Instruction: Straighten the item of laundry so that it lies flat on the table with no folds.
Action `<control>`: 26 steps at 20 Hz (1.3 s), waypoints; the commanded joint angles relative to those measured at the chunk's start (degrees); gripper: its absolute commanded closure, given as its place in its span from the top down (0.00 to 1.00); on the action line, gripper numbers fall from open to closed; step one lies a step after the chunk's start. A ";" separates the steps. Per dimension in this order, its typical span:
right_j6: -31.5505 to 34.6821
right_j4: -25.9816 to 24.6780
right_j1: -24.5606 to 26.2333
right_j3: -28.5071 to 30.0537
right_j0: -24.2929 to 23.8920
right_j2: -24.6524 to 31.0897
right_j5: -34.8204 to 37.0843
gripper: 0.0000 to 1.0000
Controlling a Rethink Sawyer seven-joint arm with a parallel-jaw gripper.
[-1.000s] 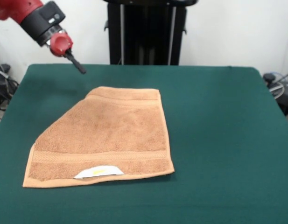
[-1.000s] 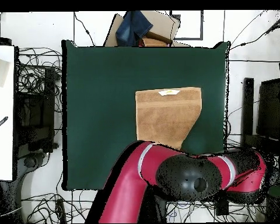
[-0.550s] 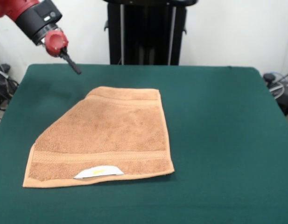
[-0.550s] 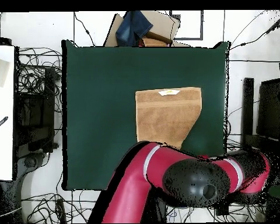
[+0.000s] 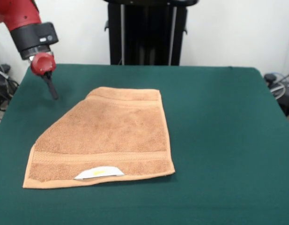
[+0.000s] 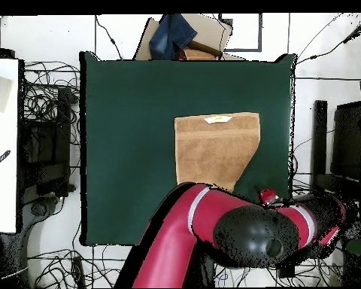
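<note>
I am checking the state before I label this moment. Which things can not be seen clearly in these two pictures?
- Gripper: in the front view it looks like one thin dark tip; open or shut cannot be told. In the overhead view the arm covers most of it.
- Towel: its end nearest the robot is hidden under the arm in the overhead view.
- White label: its yellow mark is too small to read.
- The folded-under corner's underside shows in neither view.

gripper (image 5: 53,93) swung down & toward table's (image 5: 219,117) edge, now pointing downward, off towel's corner
</note>
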 commanded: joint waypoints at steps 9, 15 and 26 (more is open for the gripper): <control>2.41 -9.06 -5.25 0.98 -3.61 5.58 -7.12 0.00; 5.57 -15.00 -10.90 5.98 -2.77 3.80 -12.37 0.00; 2.37 -11.68 -12.73 9.38 -3.47 11.25 -11.96 0.00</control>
